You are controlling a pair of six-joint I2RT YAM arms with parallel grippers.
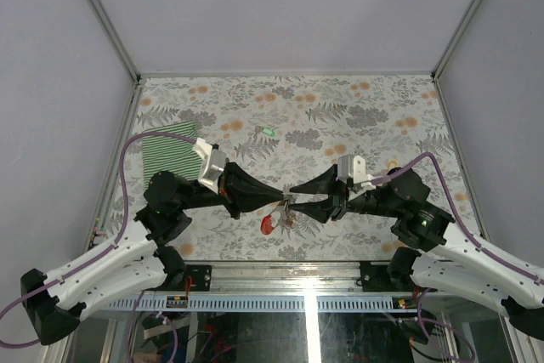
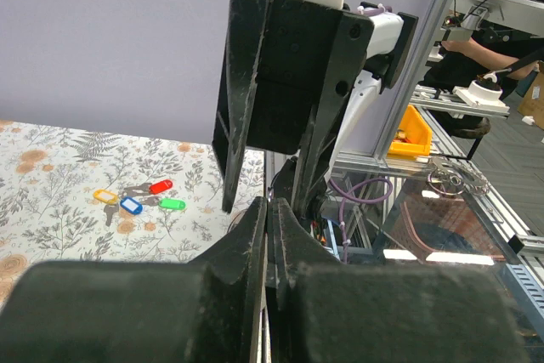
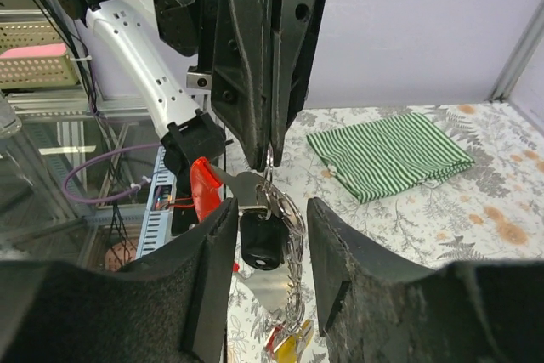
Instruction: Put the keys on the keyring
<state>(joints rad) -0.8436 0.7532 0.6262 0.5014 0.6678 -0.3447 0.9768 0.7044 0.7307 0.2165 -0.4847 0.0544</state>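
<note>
The keyring (image 3: 204, 189) is pinched at its top by the left gripper (image 3: 270, 152), whose fingers are pressed fully together. It is hung in the air with its long axis vertical, with the red loop and grey strip above and a black fob (image 3: 262, 242) and chain below. The right gripper (image 3: 270, 210) is held half wide, one finger on each side of this bundle, and no contact is seen.

The loose keys (image 2: 130, 205) are shown clearly only in the left wrist view. They are laid flat on the table (image 2: 59, 227), well apart from both grippers. The right arm is judged to be the nearer one, although in the top view these keys are too small to be placed with certainty. Only in the right wrist view are the hanging keys (image 3: 289, 348) shown, yellow and red, at the bottom of the chain.
</note>
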